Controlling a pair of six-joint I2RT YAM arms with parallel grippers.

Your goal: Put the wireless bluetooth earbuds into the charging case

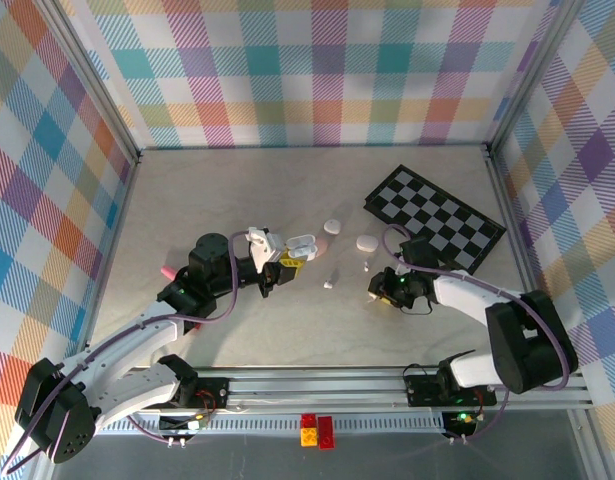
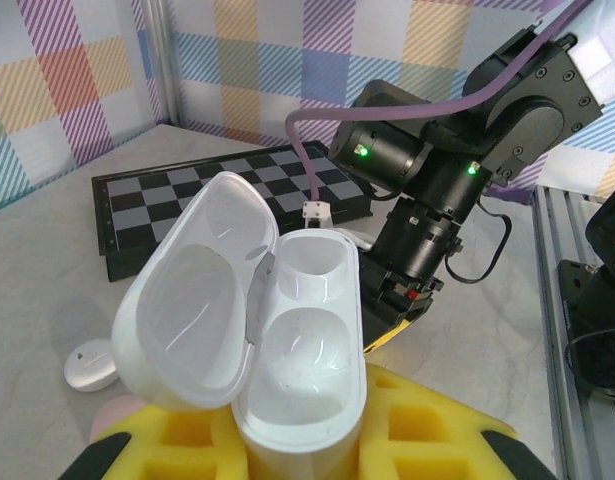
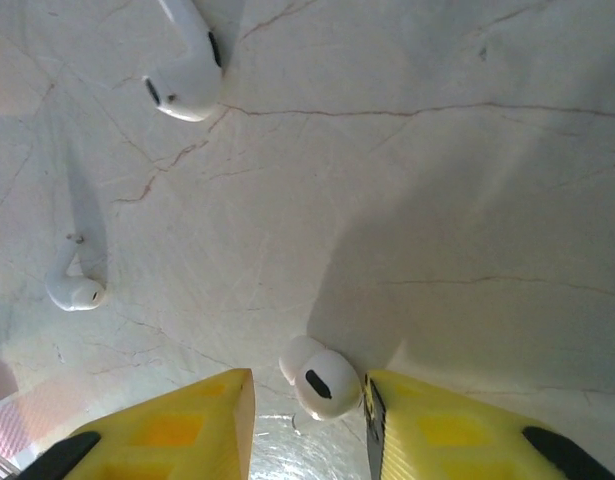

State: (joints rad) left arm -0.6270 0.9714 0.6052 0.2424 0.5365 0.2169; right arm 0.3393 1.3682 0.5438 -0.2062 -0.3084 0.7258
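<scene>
The left gripper (image 1: 288, 260) was clamped on the charging case (image 2: 305, 370), holding it upright with the lid swung open toward nine o'clock and both wells visible. The right gripper (image 3: 309, 400) sat low over the tabletop (image 3: 447, 200). Its yellow fingers (image 3: 177, 430) were apart, with one earbud (image 3: 322, 382) lying between them, just beside the finger at three o'clock and clear of the other. A second earbud (image 3: 187, 80) lay at eleven o'clock from it and a third earbud (image 3: 75, 290) at ten o'clock, both well apart. From above, the case stood at ten o'clock of the right gripper, with a checkerboard (image 1: 437, 218) at one o'clock.
</scene>
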